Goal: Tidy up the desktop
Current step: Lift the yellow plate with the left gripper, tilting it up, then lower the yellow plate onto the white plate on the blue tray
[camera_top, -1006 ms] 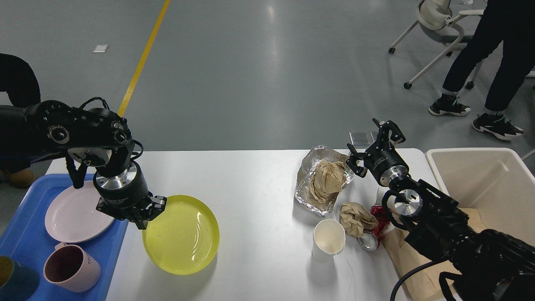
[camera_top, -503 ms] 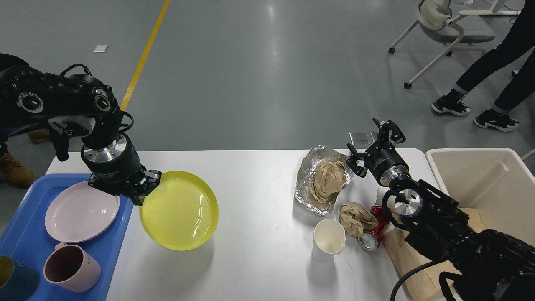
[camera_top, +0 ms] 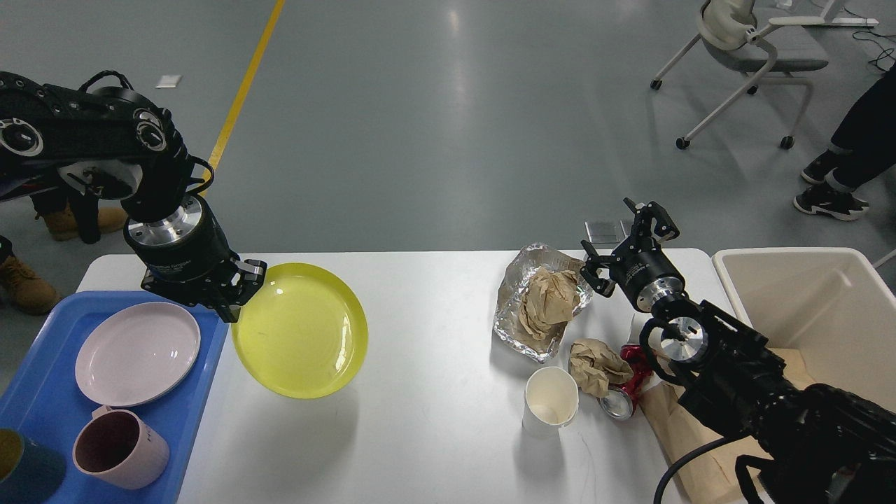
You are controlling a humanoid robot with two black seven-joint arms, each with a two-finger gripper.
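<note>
Plate (camera_top: 301,332), yellow, hangs tilted above the desktop (camera_top: 434,301), its left rim pinched in the left gripper (camera_top: 234,297) just right of the blue tray (camera_top: 203,392). The right gripper (camera_top: 630,234) hovers spread and empty over the far right edge, beside crumpled foil (camera_top: 514,315).

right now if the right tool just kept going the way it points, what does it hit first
Probably nothing on the desktop. The right tool, open and empty, points up and away past the table's far edge toward bare grey floor. The crumpled brown paper in foil lies to its left, off that line. Depth is hard to judge from this view.
</note>
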